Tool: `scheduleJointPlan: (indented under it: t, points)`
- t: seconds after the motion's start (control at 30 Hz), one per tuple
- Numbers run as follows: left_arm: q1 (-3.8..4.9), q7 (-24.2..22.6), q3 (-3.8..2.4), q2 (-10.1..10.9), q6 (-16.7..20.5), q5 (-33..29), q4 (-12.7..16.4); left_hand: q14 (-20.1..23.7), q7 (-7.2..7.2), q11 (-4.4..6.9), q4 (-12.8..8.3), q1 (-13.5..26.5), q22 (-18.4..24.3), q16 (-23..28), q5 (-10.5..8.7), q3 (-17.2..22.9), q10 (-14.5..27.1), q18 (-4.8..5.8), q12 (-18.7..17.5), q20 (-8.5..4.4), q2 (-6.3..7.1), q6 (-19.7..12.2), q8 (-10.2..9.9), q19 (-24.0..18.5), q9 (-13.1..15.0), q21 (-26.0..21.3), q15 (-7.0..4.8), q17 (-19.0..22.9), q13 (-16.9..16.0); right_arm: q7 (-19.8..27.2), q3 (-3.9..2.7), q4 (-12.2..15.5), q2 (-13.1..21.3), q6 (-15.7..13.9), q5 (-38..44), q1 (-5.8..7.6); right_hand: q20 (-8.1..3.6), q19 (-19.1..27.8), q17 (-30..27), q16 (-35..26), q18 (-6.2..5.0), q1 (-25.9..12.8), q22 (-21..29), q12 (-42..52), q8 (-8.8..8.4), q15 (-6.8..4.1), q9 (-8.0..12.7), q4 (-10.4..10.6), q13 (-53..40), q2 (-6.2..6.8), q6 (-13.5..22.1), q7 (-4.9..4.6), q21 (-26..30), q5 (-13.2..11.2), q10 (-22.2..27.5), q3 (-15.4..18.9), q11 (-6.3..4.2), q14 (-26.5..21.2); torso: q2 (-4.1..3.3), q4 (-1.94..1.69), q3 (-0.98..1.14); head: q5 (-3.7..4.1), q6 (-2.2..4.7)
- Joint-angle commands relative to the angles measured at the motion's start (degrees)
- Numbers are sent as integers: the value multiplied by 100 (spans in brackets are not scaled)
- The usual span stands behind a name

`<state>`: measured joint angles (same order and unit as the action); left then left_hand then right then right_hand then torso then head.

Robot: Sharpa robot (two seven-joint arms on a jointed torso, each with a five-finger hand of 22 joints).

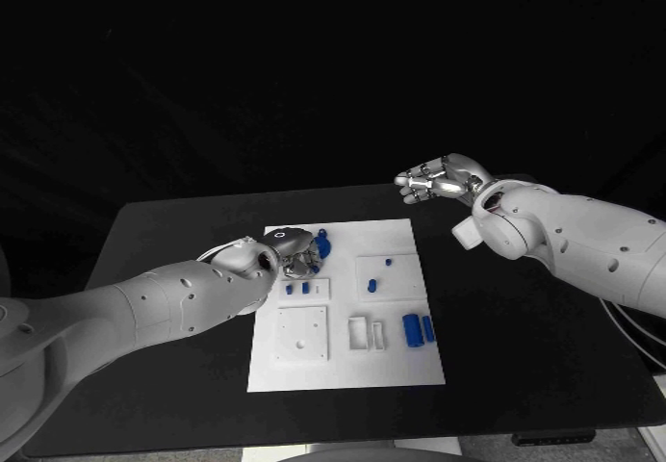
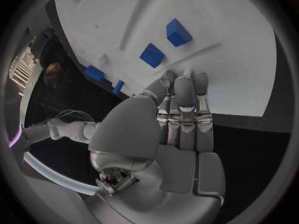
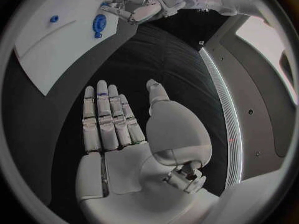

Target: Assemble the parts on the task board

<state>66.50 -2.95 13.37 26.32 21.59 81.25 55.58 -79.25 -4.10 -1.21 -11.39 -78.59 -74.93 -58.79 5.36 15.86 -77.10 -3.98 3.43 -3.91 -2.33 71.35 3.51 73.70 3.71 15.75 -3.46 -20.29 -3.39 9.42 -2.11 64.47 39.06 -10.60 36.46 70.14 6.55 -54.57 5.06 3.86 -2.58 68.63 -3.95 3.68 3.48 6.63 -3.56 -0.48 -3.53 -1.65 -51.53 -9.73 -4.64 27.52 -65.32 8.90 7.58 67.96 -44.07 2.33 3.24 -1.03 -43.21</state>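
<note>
The white task board (image 1: 347, 371) lies in the middle of the black table. My left hand (image 1: 282, 246) hovers at the board's far left corner, its fingers (image 2: 185, 102) curled and closed on a small blue part. Beside it stands a round blue part (image 1: 322, 244), also seen as a blue disc (image 3: 99, 22). Small blue parts (image 1: 298, 287) sit just below the hand, and two blue blocks (image 2: 179, 32) lie ahead of the fingertips. Another blue part (image 1: 372, 284) and a pair of blue bars (image 1: 418, 329) rest further right. My right hand (image 1: 442, 181) hangs off the board at the table's far right, palm (image 3: 121, 154) bare, fingers close together.
White raised fixtures (image 1: 303, 334) and a slotted white piece (image 1: 365, 332) stand on the board's near half. Bare black table (image 1: 527, 327) lies to the right of the board, under my right arm, and along the near edge.
</note>
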Motion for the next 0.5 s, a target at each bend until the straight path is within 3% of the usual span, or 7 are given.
scheduleJointPlan:
  t: [0.03,0.13,0.37,0.5]
  points:
    - [2,-196,-28,43,318,-597,62,-38,-45,9,4,50,-120,-20,38,22,-49,-73,-4,-48,3,99,18,-8,38,17,6,-6,-4,51,-3,6,-4,44,31,-2,11,29,-5,-29,43,-41,7,-17,-4,6,4,-25,5,-15,-13,-6,5,27,24,-8,-4,-36,-1,3,-3,0,3]
    - [3,-255,-68,101,314,-780,105,-41,-43,12,0,61,-123,-32,56,49,-51,-67,-5,-59,14,102,18,-7,37,39,-3,-18,-4,48,-3,2,-2,50,31,-2,11,29,-5,-29,43,-41,7,-17,-4,6,4,-25,5,-15,-13,-6,5,27,24,-8,-4,-36,0,-5,-4,-8,13]
    - [5,-317,-228,253,268,-976,244,-38,-39,16,-6,65,-121,-34,71,65,-65,-61,-5,-67,27,115,20,-22,38,48,-12,-23,-4,44,-3,2,4,59,31,-2,11,29,-5,-29,43,-41,7,-17,-4,6,4,-25,5,-15,-13,-6,5,27,24,-8,-4,-36,4,-16,-6,-14,15]
    - [8,-296,-330,391,7,-1007,384,-39,-38,17,-9,67,-121,-35,81,77,-72,-56,-6,-72,29,120,17,-27,37,53,-15,-26,-4,41,-3,2,15,63,31,-2,11,29,-5,-29,43,-41,7,-17,-4,6,4,-25,5,-15,-13,-6,5,27,24,-8,-4,-36,3,-4,-2,-26,14]
